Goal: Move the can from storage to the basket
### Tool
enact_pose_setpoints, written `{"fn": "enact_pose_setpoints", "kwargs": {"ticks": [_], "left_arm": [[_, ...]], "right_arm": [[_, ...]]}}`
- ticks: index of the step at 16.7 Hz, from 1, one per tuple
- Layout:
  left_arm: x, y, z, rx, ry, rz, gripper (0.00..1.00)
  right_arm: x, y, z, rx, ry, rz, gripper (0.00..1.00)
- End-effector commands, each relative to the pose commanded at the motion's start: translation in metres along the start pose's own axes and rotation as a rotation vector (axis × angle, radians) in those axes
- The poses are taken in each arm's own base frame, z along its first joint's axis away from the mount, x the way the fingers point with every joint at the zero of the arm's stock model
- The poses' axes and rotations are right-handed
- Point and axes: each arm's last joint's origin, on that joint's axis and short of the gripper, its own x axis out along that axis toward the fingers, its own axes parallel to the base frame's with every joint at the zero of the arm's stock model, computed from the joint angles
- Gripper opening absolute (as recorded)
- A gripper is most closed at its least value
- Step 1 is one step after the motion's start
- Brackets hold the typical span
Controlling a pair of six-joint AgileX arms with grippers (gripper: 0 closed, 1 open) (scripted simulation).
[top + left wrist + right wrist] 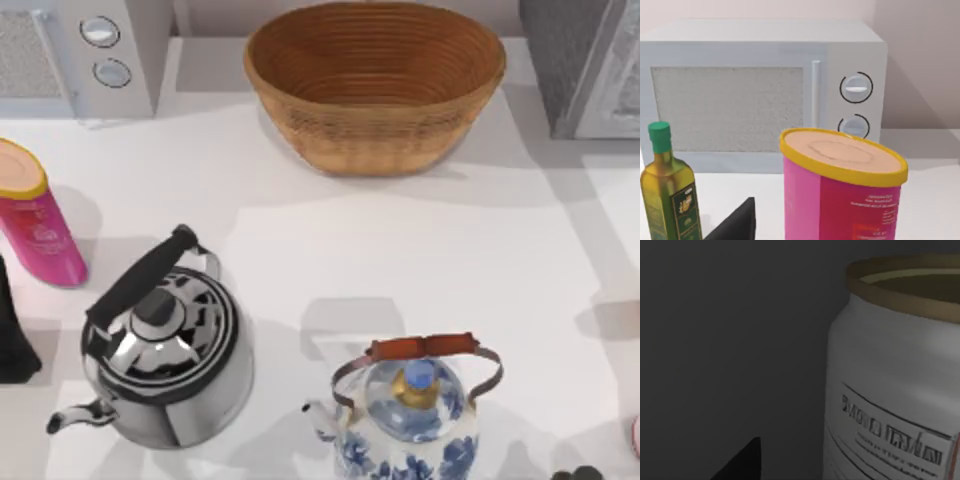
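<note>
The wicker basket (375,82) is sitting at the desk's (300,250) far edge, about midway along it, between a microwave (85,50) in the far left corner and a grey cabinet (585,60) in the far right corner. The can (892,380) is showing close up in the dim right wrist view, upright against a dark surround (its white label carries dark lettering). A pink yellow-topped bottle (35,215) is standing at the left edge. A steel kettle (160,345) and a blue-and-white kettle (410,415) are standing along the near edge. An oil bottle (670,187) is standing near the microwave. Whether either pincer is spread or pressed together, I cannot tell.
</note>
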Motion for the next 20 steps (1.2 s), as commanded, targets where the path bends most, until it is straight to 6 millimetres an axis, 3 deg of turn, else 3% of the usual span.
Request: {"fn": "enact_pose_setpoints", "kwargs": {"ticks": [11,20], "left_arm": [[0.0000,0.0000,0.0000,0.000,0.000,0.000,1.00],[0.0000,0.0000,0.0000,0.000,0.000,0.000,1.00]], "right_arm": [[0.0000,0.0000,0.0000,0.000,0.000,0.000,0.02],[-0.0005,0.0006,0.0002,0.001,0.000,0.002,0.00]]}}
